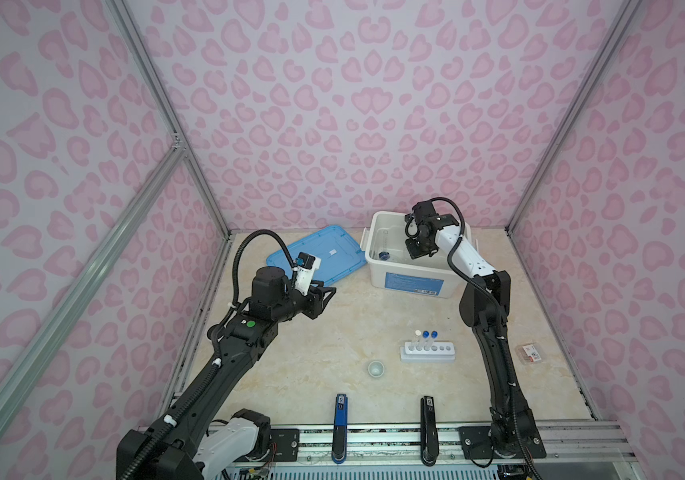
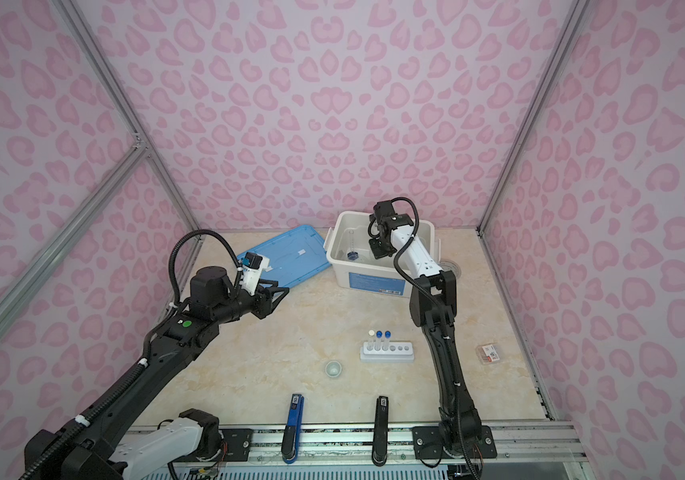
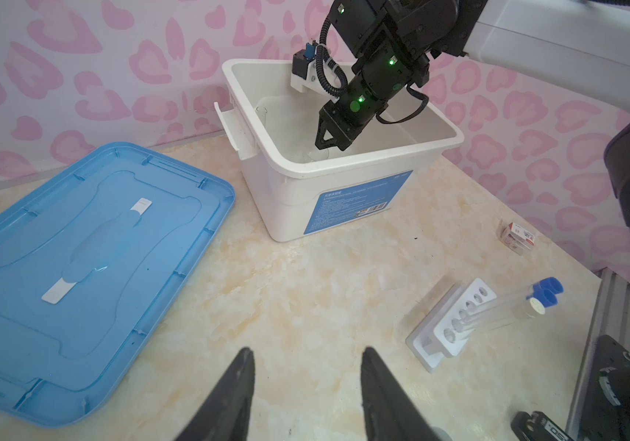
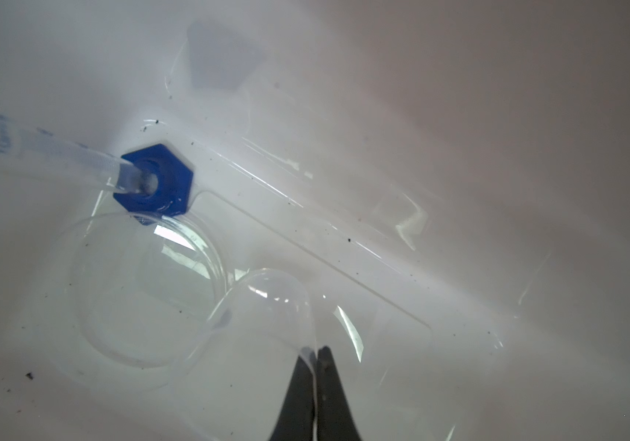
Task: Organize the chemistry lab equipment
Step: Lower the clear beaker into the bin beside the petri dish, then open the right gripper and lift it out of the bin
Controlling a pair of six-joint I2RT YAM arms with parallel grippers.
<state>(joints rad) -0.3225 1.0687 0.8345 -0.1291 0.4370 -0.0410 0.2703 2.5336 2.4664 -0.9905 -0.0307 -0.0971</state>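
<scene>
Inside the white bin, my right gripper is shut on the thin rim of a clear round dish. A second clear dish lies on the bin floor beside a blue-based cylinder. The white six-hole rack stands on the table with three capped tubes, two blue and one white. A small white cup sits in front of it to the left. My left gripper hangs open over bare table near the blue lid, with nothing between its fingers.
The blue bin lid lies flat at the back left. A small clear box with a red label rests near the right wall. A blue holder and a black holder stick up at the front edge.
</scene>
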